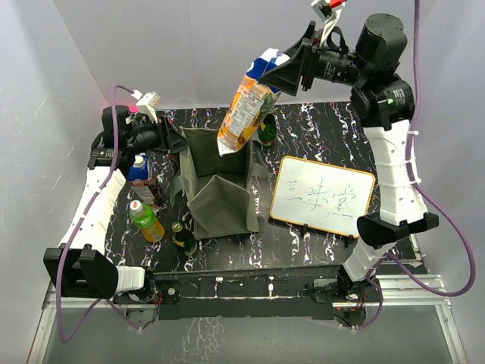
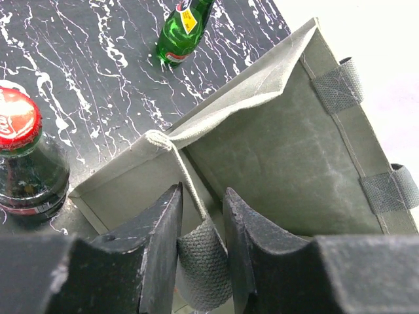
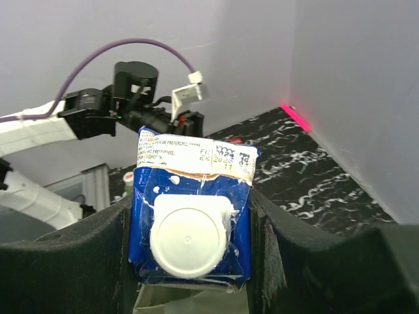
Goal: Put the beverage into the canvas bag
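Note:
The beverage, an orange juice carton (image 1: 246,106) with a blue top and white cap (image 3: 190,239), hangs tilted in the air above the open canvas bag (image 1: 220,201). My right gripper (image 1: 284,72) is shut on the carton's top (image 3: 193,216), one finger on each side. The olive-grey bag stands open-mouthed in the middle of the table. At its left rim my left gripper (image 1: 176,140) holds the woven strap handle (image 2: 203,261). The strap sits between the two fingers (image 2: 160,242), which press it from both sides.
A framed whiteboard (image 1: 323,196) lies to the right of the bag. A green glass bottle (image 1: 267,127) stands behind the bag. Left of it are a juice carton (image 1: 139,171), a green tea bottle (image 1: 145,220) and a small dark bottle (image 1: 182,236).

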You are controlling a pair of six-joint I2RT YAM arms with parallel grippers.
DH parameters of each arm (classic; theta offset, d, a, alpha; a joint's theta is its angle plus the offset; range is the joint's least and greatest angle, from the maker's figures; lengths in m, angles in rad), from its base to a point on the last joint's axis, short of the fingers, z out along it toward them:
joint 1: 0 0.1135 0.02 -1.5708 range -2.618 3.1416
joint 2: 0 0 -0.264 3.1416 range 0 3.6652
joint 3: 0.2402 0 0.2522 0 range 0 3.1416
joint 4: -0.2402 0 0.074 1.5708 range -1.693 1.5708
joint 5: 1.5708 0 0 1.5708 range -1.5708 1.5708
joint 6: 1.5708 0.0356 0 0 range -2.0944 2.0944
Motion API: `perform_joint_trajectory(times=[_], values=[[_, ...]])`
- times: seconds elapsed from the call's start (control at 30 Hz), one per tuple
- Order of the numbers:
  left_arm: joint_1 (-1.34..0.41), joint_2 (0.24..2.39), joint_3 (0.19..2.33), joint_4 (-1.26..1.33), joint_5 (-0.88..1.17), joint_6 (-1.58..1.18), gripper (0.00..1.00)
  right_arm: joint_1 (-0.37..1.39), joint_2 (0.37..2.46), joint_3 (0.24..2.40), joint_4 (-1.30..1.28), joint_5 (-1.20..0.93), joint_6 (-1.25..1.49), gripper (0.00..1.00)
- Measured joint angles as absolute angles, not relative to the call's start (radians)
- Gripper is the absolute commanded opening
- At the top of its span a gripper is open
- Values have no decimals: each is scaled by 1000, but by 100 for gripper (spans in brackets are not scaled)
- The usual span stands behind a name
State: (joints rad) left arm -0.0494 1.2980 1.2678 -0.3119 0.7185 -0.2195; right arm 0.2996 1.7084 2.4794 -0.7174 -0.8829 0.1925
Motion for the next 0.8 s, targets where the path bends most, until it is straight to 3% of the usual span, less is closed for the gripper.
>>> perform_joint_trajectory(times=[0.3, 0.53, 0.73, 0.8], values=[[-49, 1296, 1256, -299, 723, -222, 24, 344, 1745, 2362, -570, -942, 251, 8], [-50, 1295, 1256, -299, 725, -226, 17, 442, 1783, 2271, -594, -791, 121, 8], [-50, 1290, 1254, -299, 726, -234, 0, 503, 1788, 2145, -656, -628, -24, 8], [-50, 1283, 1249, -298, 725, -241, 0, 521, 1788, 2098, -668, -579, -68, 8]])
